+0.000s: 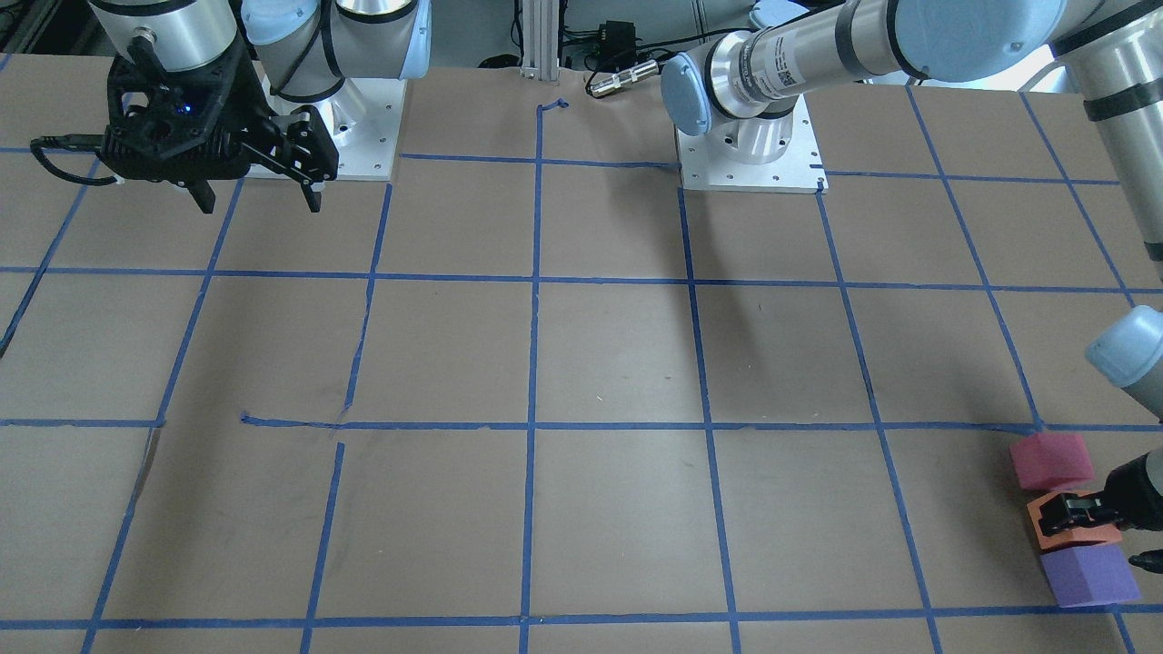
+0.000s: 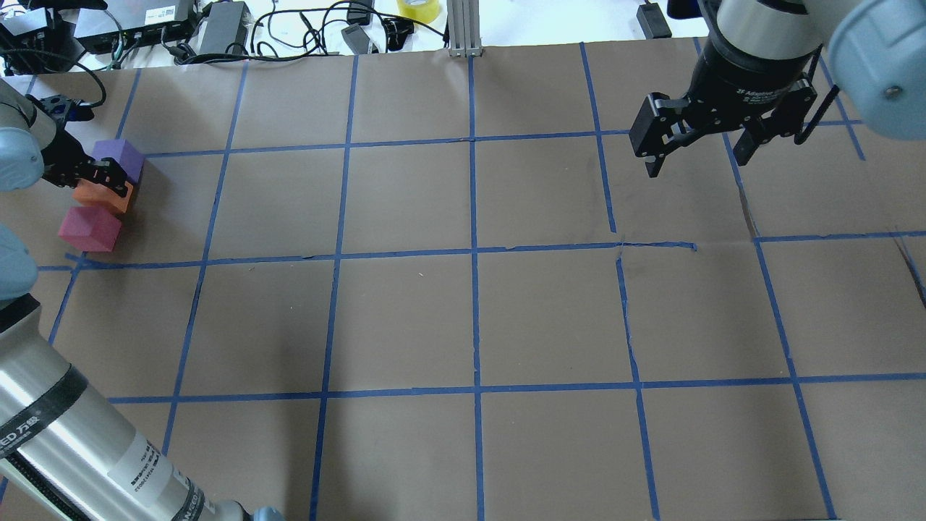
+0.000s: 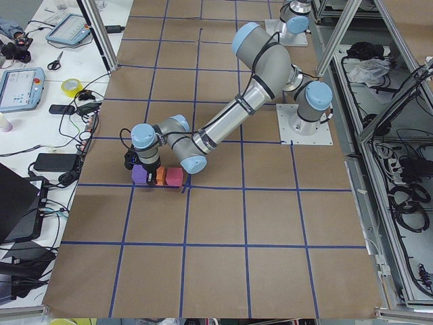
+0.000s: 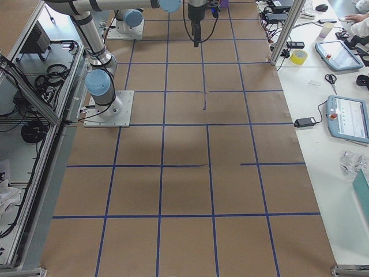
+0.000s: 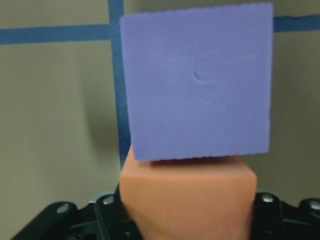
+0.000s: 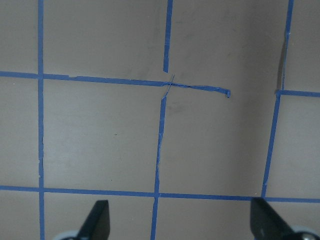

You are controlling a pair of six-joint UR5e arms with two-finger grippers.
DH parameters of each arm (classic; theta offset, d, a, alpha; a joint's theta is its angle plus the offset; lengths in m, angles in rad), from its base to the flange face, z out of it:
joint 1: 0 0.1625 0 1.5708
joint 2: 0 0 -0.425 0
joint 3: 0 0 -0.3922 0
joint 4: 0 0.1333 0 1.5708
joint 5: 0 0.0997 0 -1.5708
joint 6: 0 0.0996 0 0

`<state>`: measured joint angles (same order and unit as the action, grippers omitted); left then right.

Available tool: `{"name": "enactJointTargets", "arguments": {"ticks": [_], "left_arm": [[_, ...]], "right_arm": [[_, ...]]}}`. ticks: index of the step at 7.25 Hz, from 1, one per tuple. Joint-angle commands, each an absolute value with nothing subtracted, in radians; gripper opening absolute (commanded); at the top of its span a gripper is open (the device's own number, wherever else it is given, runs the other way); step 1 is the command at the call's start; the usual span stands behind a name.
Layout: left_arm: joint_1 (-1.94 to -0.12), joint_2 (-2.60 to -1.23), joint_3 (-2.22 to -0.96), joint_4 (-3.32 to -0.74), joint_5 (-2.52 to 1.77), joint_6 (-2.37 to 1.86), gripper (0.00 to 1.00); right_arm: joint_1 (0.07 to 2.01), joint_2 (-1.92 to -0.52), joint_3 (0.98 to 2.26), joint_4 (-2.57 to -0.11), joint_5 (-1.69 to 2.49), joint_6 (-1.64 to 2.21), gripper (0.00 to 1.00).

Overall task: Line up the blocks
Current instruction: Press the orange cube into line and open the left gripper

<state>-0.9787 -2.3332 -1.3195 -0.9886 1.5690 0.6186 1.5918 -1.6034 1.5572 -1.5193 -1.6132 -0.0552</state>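
Three blocks stand in a row, touching, at the table's far left in the overhead view: the purple block (image 2: 118,158), the orange block (image 2: 105,197) and the pinkish-red block (image 2: 90,228). My left gripper (image 2: 101,184) is down at table level and opening around the orange block (image 5: 187,200), with a finger on each side of it. The purple block (image 5: 197,82) sits right beyond it. In the front-facing view the row is at the lower right: pinkish-red block (image 1: 1052,460), orange block (image 1: 1068,538), purple block (image 1: 1088,577). My right gripper (image 2: 698,165) is open and empty, raised far from the blocks.
The table (image 2: 470,318) is covered in brown paper with a blue tape grid. Cables, power bricks and a yellow tape roll (image 2: 418,9) lie beyond the far edge, beside an aluminium post (image 2: 463,29). The arm bases (image 1: 750,154) stand at the robot's side.
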Motion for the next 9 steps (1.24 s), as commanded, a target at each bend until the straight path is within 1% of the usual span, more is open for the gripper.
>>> {"name": "enactJointTargets", "arguments": {"ticks": [1,3,4,5,7,9], "left_arm": [[-0.979,-2.333,-1.321,-0.986,1.569,0.620,1.00],[-0.979,-2.304,-1.322,-1.003,1.569,0.623,1.00],[-0.988,-2.268,-1.315,-1.061,1.571,0.615,1.00],[-1.000,-2.200,-1.304,-1.185,1.571,0.608,1.00],[-1.000,-2.015,-1.270,-1.435,1.572,0.611,1.00],[-1.000,-1.834,-1.270,-1.627,1.589,0.615,1.00]], "right_arm": [[1.592,-1.605,1.566,-1.514,-1.614,-0.055,1.00],[1.592,-1.605,1.568,-1.514,-1.614,-0.054,1.00],[1.592,-1.605,1.566,-1.516,-1.614,-0.055,1.00],[1.592,-1.605,1.566,-1.525,-1.614,-0.061,1.00],[1.592,-1.609,1.565,-1.525,-1.609,-0.063,1.00],[1.589,-1.611,1.563,-1.525,-1.606,-0.084,1.00]]}}
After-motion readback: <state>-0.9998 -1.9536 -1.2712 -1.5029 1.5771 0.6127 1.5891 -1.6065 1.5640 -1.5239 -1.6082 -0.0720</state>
